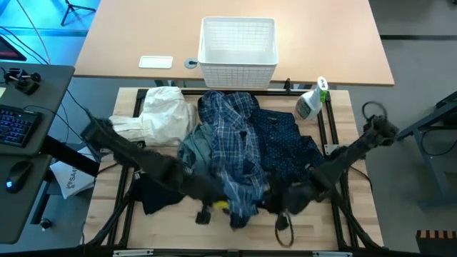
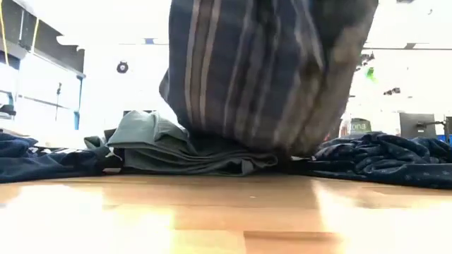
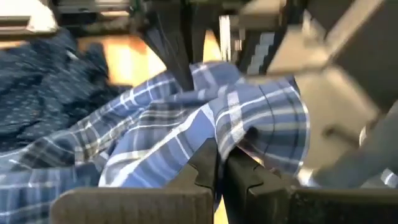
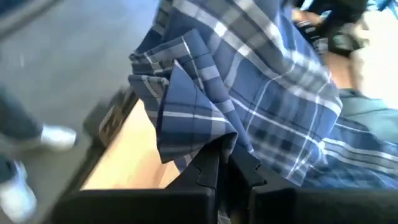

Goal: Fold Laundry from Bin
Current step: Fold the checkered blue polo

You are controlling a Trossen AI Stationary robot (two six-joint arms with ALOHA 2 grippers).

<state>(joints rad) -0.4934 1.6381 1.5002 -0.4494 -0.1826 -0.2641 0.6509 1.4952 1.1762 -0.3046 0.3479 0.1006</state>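
The blue-white plaid shirt [image 1: 232, 139] lies down the middle of the wooden table. Its near end is raised and, in the low view, the plaid shirt [image 2: 268, 70] hangs with its lower part on the pile. My left gripper [image 1: 218, 191] and my right gripper [image 1: 275, 196] are both shut on that near end. A grey-green top [image 1: 194, 146] lies to the shirt's left and navy dotted trousers [image 1: 289, 139] to its right. A white cloth [image 1: 161, 114] lies at the far left and a black piece [image 1: 153, 193] at the near left. The white bin [image 1: 238, 43] stands beyond the table's far edge. My left gripper [image 3: 217, 171] pinches a bunched fold of the plaid shirt [image 3: 227, 140] between its two fingers, slanting downward. The cloth is raised off the table there and drapes away from the fingers in slack folds. My right gripper [image 4: 227, 165] pinches a folded edge of the plaid shirt [image 4: 208, 140] between its two fingers, slanting downward. Several layers are bunched at the fingers. The cloth is lifted there and falls away slack toward the pile.
A spray bottle [image 1: 311, 100] stands at the table's far right corner. A small yellow part is on my left gripper and a dark cable hangs from my right gripper. A desk with a keyboard [image 1: 14, 125] stands to the left.
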